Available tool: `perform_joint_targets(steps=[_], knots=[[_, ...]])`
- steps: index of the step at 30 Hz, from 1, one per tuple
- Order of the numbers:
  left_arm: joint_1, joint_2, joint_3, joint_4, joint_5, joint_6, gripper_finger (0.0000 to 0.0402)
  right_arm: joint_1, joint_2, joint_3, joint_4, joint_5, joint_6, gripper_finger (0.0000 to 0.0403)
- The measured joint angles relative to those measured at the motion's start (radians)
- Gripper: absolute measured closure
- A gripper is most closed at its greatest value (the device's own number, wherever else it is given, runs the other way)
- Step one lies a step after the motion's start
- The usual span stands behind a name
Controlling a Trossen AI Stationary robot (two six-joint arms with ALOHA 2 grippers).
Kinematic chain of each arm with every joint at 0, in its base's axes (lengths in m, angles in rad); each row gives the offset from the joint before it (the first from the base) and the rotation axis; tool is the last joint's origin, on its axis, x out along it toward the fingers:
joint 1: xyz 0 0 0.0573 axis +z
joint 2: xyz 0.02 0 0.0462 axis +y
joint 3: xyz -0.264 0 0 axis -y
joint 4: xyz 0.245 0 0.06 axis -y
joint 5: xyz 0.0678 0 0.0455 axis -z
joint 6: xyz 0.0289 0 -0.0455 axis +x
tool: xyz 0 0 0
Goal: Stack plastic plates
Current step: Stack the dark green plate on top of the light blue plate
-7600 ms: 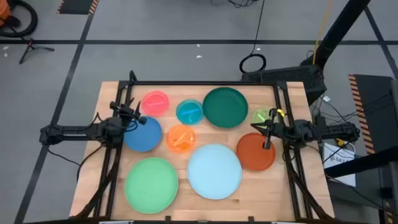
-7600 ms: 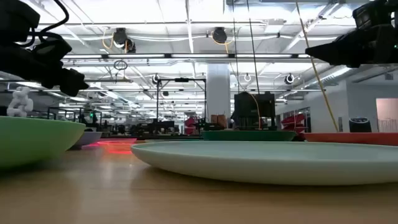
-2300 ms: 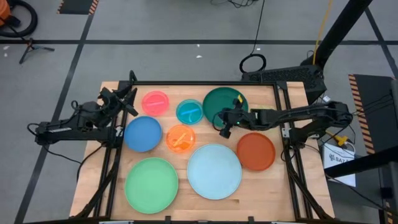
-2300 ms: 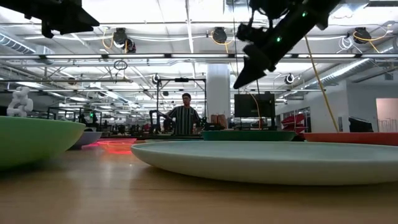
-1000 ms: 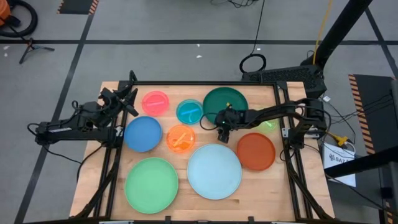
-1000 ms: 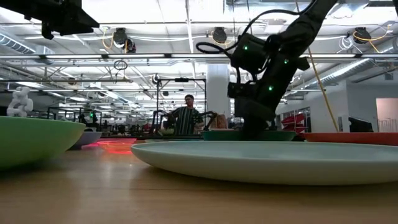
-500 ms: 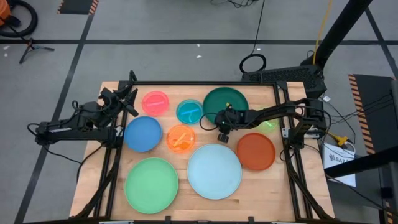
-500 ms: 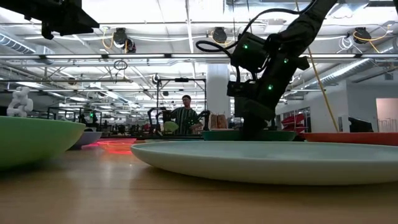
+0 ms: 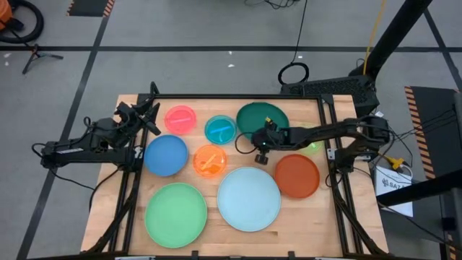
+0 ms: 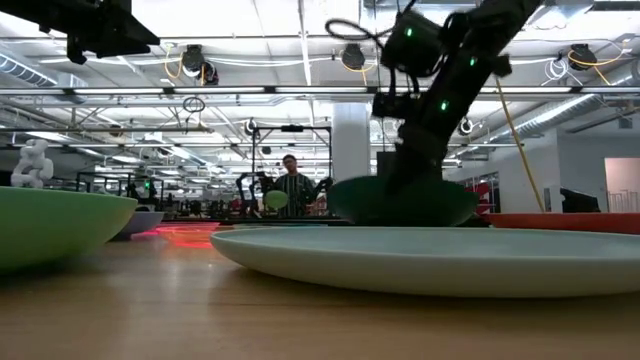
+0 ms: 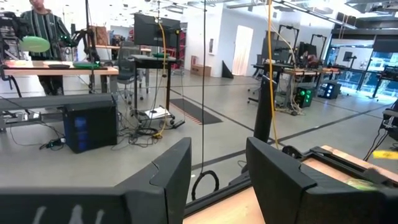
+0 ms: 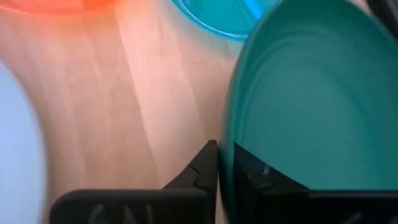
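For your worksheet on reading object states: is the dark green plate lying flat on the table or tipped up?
Tipped up. The right gripper is shut on the dark green plate at its rim, and the low view shows its underside raised and tilted.

Dark green plate [image 9: 263, 120] tilted, one edge lifted; eight other plates [image 9: 248, 199] lie flat.

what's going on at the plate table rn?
The right claw is clamped on the near rim of the dark green plate, and the low view shows that plate tilted up off the wood. The left claw hangs open above the table's far-left corner, holding nothing. The other plates lie separately on the table: pink, cyan, blue, orange, red-orange, light blue, light green, small lime-green. Nothing is stacked yet.
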Motion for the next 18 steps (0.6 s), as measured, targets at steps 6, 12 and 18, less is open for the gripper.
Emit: perform_joint_targets(steps=[6,12,18], knots=[[0.0,0.0,0.0,0.0,0.0,-0.012,0.0243,0.089,-0.072,0.077,-0.075,0.047,0.005,0.0398],[0.0,0.0,0.0,0.0,0.0,-0.018,0.0243,0.217,-0.076,0.179,-0.174,0.153,0.024,0.0399],[0.0,0.0,0.0,-0.001,0.0,-0.019,0.0243,0.337,-0.075,0.245,-0.186,0.173,0.08,0.0399]])
